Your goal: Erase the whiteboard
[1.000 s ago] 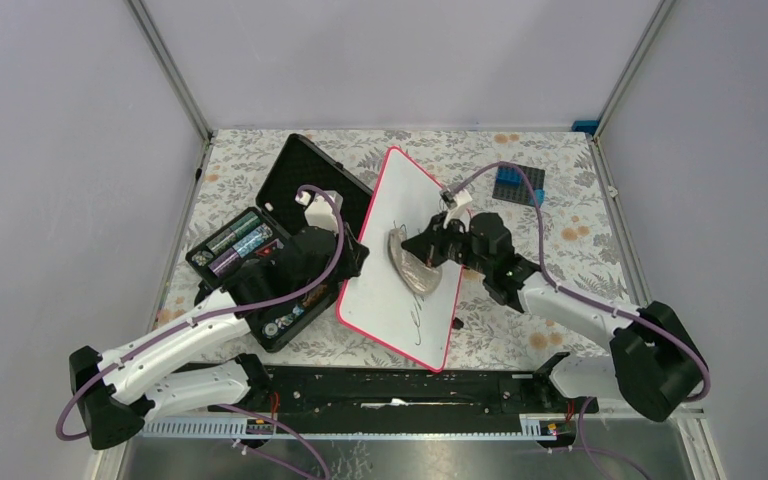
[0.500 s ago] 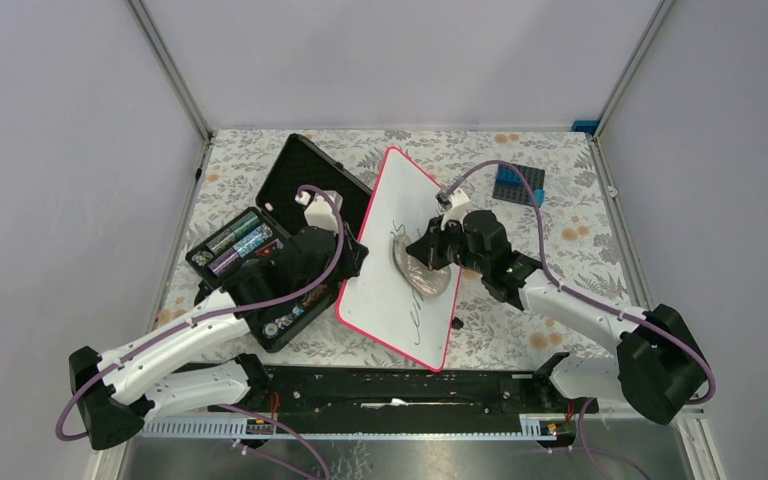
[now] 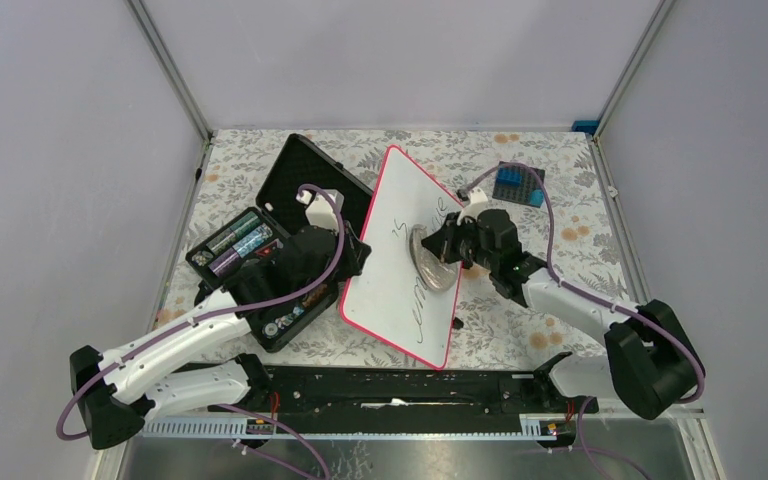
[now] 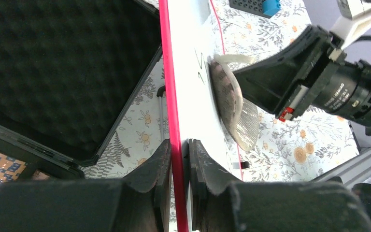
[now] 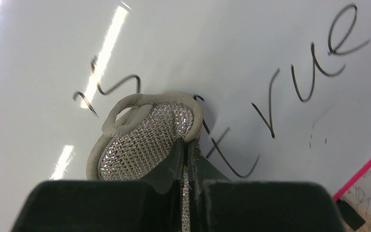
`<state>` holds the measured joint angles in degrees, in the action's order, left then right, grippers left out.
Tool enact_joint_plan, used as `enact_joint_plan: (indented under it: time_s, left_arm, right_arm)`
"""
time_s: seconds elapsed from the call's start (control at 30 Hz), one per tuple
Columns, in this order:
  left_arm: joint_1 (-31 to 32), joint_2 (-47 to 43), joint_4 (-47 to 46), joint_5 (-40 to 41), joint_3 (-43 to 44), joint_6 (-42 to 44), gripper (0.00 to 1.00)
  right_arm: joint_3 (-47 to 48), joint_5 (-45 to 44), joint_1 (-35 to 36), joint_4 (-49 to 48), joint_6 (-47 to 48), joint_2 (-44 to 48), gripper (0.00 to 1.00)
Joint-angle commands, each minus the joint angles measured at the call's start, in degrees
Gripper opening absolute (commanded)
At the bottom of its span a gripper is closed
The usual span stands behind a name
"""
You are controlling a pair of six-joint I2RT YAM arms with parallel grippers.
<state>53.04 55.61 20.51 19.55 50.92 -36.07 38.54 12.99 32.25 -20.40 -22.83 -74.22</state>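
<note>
Whiteboard (image 3: 388, 250) rim pinched in left hand (image 4: 178, 143) (tilted).

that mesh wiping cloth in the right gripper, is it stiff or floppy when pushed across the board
Probably floppy: the mesh cloth bows and its rim curls where the right gripper presses it on the whiteboard. Likely light, since a thin pinch at one edge carries it. The weave may drag rather than slide.
</note>
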Motion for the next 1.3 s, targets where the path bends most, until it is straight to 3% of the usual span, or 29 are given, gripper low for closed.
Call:
enact_joint_plan:
  time_s: [0.0,0.2,0.57,0.7,1.03,1.27]
  left_arm:
    - [1.37,-0.08,-2.43,-4.56,-0.91,1.17,0.00]
    - [1.41,-0.05,-2.32,-4.66,-1.33,1.13,0.00]
    - [1.37,2.83,-2.85,-8.72,-0.68,0.77,0.00]
    - [1.37,2.08,-2.39,-8.30,-0.99,0.82,0.00]
    - [1.41,0.45,-1.48,-6.85,-1.17,1.58,0.00]
    - [1.37,0.33,-1.35,-6.89,-0.74,2.50,0.00]
  right_arm:
    - [-7.83,-0.51,0.17,-0.04,-1.29,1.86,0.00]
    - [-4.18,0.90,0.39,3.01,0.98,2.99,0.00]
    - [18.99,2.56,5.80,1.23,0.01,-8.51,0.00]
    - [18.67,0.47,4.59,1.06,-0.55,-10.10,0.00]
    - [5.25,-0.72,-3.47,1.38,-3.04,-10.94,0.00]
    - [11.03,-1.15,-1.30,6.19,-0.87,-10.43,0.00]
